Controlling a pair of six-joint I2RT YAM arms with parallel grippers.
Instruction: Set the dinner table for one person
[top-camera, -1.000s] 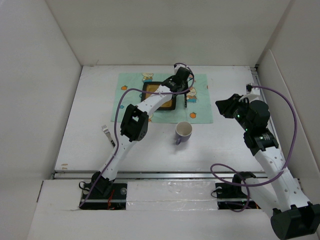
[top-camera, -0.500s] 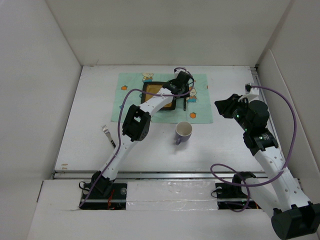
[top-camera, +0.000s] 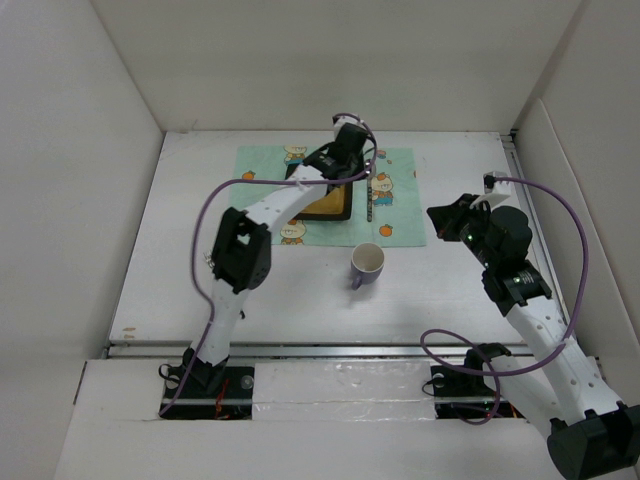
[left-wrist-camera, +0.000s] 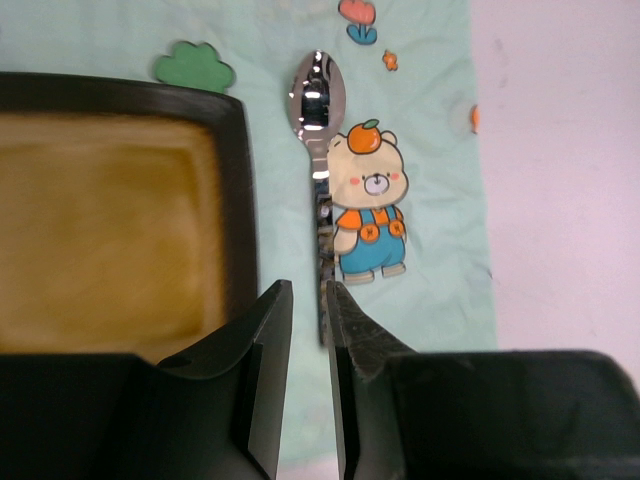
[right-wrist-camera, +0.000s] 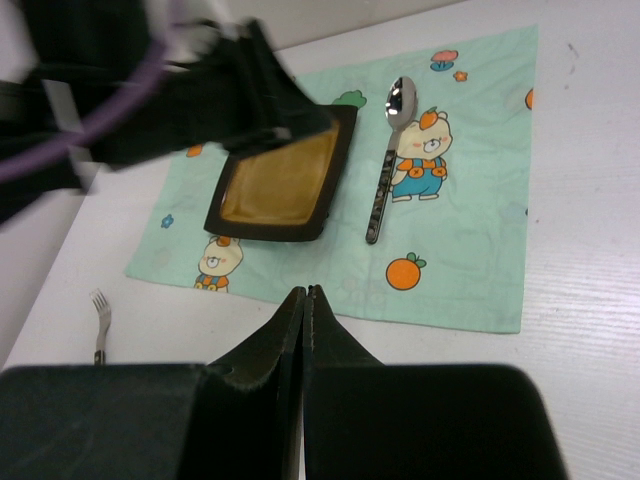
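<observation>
**Top external view.** The left gripper (top-camera: 348, 165) hangs over the far part of the green placemat (top-camera: 400, 215); its jaw state cannot be read from here. The black square plate (top-camera: 335, 204) lies below it and to its near-left, and the spoon (top-camera: 370, 195) lies just to its right. The right gripper (top-camera: 440, 218) hovers above the bare white dinner table (top-camera: 190, 200), off the placemat's right edge. A mug (top-camera: 368, 262) stands on the table to this gripper's left, nearer the arm bases.

**Left wrist view.** The 2 fingers (left-wrist-camera: 270, 330) of the left gripper (left-wrist-camera: 308, 300) stand a narrow gap apart, with nothing between them. Ahead of the tips the spoon (left-wrist-camera: 318, 100) lies flat on the placemat (left-wrist-camera: 430, 100), handle toward the gripper and bowl at the far end. The plate (left-wrist-camera: 110, 230) sits to the left of the fingers, its rim just beside the spoon. The dinner table (left-wrist-camera: 560, 150) shows to the far right.

**Right wrist view.** The 2 fingers (right-wrist-camera: 330, 340) of the right gripper (right-wrist-camera: 303, 300) are pressed together, holding nothing. Ahead of them the placemat (right-wrist-camera: 470, 200) lies on the dinner table (right-wrist-camera: 600, 300), bearing the plate (right-wrist-camera: 280, 185) and the spoon (right-wrist-camera: 385, 170) side by side. The blurred left arm (right-wrist-camera: 200, 100) crosses above the plate's far edge. A fork (right-wrist-camera: 98, 318) lies on the bare table to the left of the fingers.
</observation>
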